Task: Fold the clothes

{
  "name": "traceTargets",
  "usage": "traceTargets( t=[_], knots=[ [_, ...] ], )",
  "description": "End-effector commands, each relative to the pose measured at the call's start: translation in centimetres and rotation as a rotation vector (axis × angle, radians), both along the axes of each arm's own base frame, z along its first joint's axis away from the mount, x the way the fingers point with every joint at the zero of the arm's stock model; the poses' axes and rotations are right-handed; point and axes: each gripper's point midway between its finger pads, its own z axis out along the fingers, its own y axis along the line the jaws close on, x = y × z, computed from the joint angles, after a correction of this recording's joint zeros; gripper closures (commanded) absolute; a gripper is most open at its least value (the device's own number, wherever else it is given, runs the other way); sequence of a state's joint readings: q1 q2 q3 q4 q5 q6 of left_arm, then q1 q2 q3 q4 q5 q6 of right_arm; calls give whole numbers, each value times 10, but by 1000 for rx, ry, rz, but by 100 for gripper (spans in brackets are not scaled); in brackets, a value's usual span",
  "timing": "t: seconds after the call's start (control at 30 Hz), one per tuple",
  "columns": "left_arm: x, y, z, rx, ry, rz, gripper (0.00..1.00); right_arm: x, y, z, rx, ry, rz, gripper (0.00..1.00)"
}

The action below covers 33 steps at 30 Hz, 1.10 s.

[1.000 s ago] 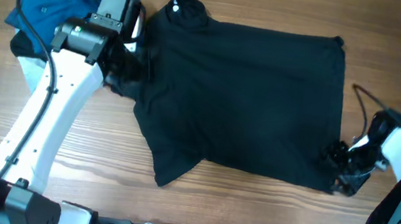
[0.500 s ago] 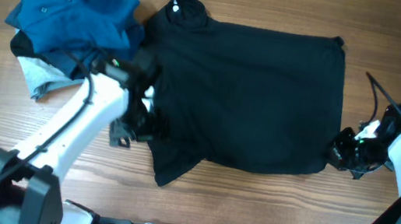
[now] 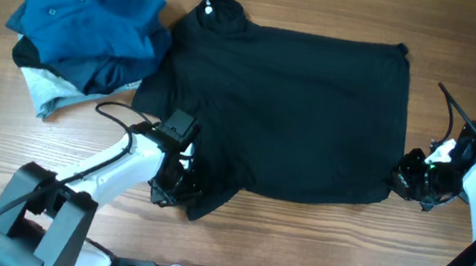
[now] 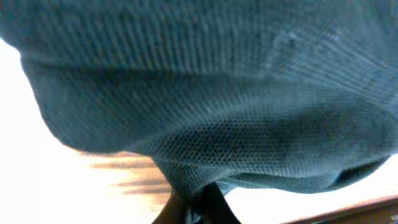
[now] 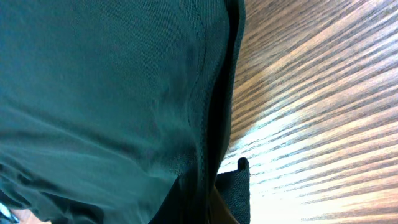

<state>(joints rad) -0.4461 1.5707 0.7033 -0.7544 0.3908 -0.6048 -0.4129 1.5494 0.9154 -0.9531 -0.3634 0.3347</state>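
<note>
Plain wooden table (image 3: 296,253), grain running side to side, seen from above. Spread flat across its middle, a black shirt (image 3: 298,104), with the collar (image 3: 218,11) toward the far left, the bottom edge along the right side and one short sleeve (image 3: 210,199) poking out at the near left. Looks smooth over most of its body, with only mild ripples toward the left. In the close views a dark, thin, limp knit, likely to sag and drag rather than hold a crease. At the far left, apart from the job in hand, a blue shirt (image 3: 87,9) heaped over a grey cloth (image 3: 39,86), just beside the black one's shoulder. Left gripper (image 3: 172,187) low at the sleeve, seemingly closed narrow on a gather of fabric that runs down between the tips in the wrist view. Right gripper (image 3: 406,183) at the near right corner, nipped tight on the stitched hem (image 5: 217,93). Reads as the opening of the first fold: both near ends gripped, no part turned over yet. Calls next for lifting both ends together, just clear of the wood, then carrying the near edge across toward the far edge at a matched pace and laying it down square. Worth guarding against: a sleeve slipping from the left pinch, or an uneven pull skewing the fold line.
</note>
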Motion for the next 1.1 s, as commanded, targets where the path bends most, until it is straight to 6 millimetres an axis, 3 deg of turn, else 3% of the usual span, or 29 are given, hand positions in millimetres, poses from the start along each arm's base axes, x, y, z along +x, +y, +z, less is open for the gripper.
traceTargets(
  t=[0.0,0.1,0.23,0.37,0.5,0.67,0.8,0.93,0.97,1.0,1.03,1.07],
  knots=[
    [-7,-7,14,-47,57,11,96,14,-3,18,-26,-77,25,96],
    [-3,-5,56,-46,34,-57,96,16,-16,42,-78,-97,5,96],
    [0,25,127,80,-123,-92,96,-10,-32,82,-172,-66,-37,96],
    [10,31,157,70,-289,-80,96,-19,-28,89,-179,-70,-10,96],
    [30,27,151,84,-341,-96,96,-2,-28,87,-196,-118,8,96],
    [85,24,126,141,-429,-124,96,34,-34,71,-203,-164,-22,94],
    [148,17,104,137,-558,-119,96,66,-42,36,-163,-151,-80,93],
    [195,19,89,159,-680,-127,95,99,-35,4,-52,-195,-85,92],
    [206,17,87,156,-711,-135,92,105,-32,-3,-25,-193,-108,83],
    [212,17,84,159,-723,-134,84,110,-30,-9,-17,-203,-97,64],
    [219,20,81,173,-738,-122,65,114,-29,-14,-18,-204,-90,40],
    [221,21,81,172,-744,-116,29,113,-30,-16,-18,-200,-86,36]
  ],
)
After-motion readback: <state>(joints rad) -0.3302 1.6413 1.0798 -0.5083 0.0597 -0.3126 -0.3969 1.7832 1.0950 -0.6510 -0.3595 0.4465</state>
